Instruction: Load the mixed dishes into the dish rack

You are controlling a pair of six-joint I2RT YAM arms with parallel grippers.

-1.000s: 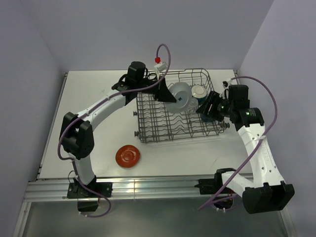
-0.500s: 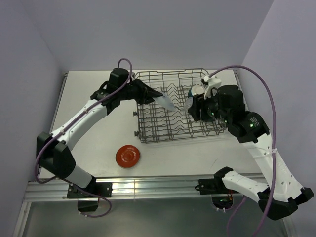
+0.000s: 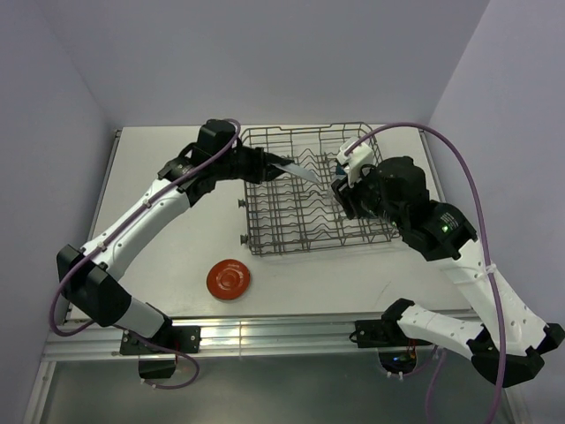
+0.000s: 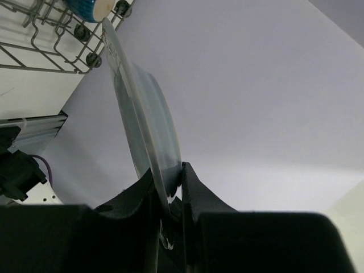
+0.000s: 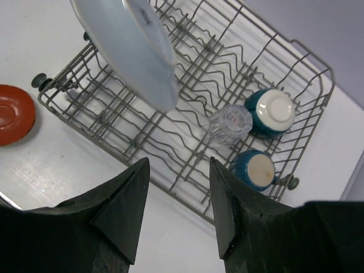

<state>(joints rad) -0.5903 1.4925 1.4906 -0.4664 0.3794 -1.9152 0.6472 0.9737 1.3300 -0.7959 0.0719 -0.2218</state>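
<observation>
- Left gripper (image 4: 168,183): its fingers (image 4: 200,200) are pinched tight on the lower rim of the pale blue-grey plate (image 4: 145,122). We've got it edge-on and tilted.
- That plate hangs in the air over the left half of the dish rack (image 3: 291,221). It isn't down between any tines yet, so we call it mid-delivery.
- Right gripper (image 5: 177,165): its fingers stand apart with nothing between them. It hovers above the rack's right side, looking down at a slant.
- Below it, three pieces sit in the rack's far right corner.
  - The clear glass tumbler (image 5: 230,122) is mouth down.
  - Next to it are two dark blue and cream pieces. We read them as the bowl (image 5: 273,111) and the dark blue mug (image 5: 255,169), though we can't be sure which is which.
- Further out, the red-orange plate (image 3: 229,278) lies flat on the table (image 3: 159,238), apart from the rack's near-left corner and untouched.
- Our count is three loaded, one in hand and one waiting, so we're a bit past halfway.
</observation>
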